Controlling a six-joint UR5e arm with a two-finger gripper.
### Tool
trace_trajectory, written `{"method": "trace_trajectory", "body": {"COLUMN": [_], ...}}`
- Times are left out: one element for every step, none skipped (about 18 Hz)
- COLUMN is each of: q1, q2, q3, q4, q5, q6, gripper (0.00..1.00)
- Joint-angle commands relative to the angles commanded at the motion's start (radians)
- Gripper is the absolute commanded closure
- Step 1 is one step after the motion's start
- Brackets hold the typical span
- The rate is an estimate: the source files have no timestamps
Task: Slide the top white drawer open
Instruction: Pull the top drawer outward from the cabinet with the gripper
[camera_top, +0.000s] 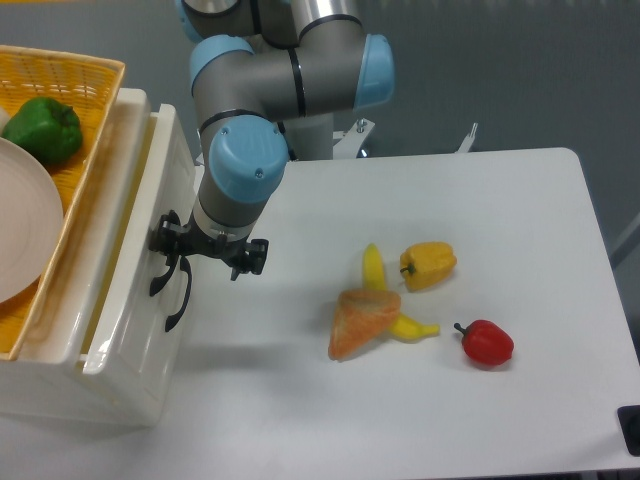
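Observation:
The top white drawer (166, 175) sits in the white cabinet at the left and is pulled out a little to the right, with a narrow gap along its upper rim. Its curved black handle (157, 279) is between the fingers of my gripper (168, 252), which is open; the gripper's body hides the handle's upper part. Just to the right of and below it is the lower drawer's black handle (181, 298), which is free.
A yellow woven basket (95, 85) on the cabinet holds a green pepper (45, 128) and a white plate (25, 230). On the white table lie a banana (373, 268), a yellow pepper (428, 264), an orange wedge (360, 322) and a red pepper (486, 342).

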Motion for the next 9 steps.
{"method": "trace_trajectory", "body": {"q1": [0.000, 0.003, 0.005, 0.006, 0.008, 0.009, 0.011, 0.014, 0.018], "q2": [0.000, 0.000, 0.000, -0.002, -0.002, -0.002, -0.002, -0.002, -0.002], "q3": [0.000, 0.000, 0.002, 0.000, 0.000, 0.000, 0.000, 0.000, 0.002], "q4": [-0.002, 0.000, 0.000, -0.002, -0.002, -0.002, -0.002, -0.002, -0.002], "q5": [0.000, 0.000, 0.000, 0.000, 0.000, 0.002, 0.000, 0.002, 0.002], "q6": [0.005, 0.005, 0.005, 0.006, 0.008, 0.011, 0.012, 0.018, 0.026], "gripper": [0.00, 0.00, 0.00, 0.00, 0.00, 0.00, 0.00, 0.00, 0.00]}}
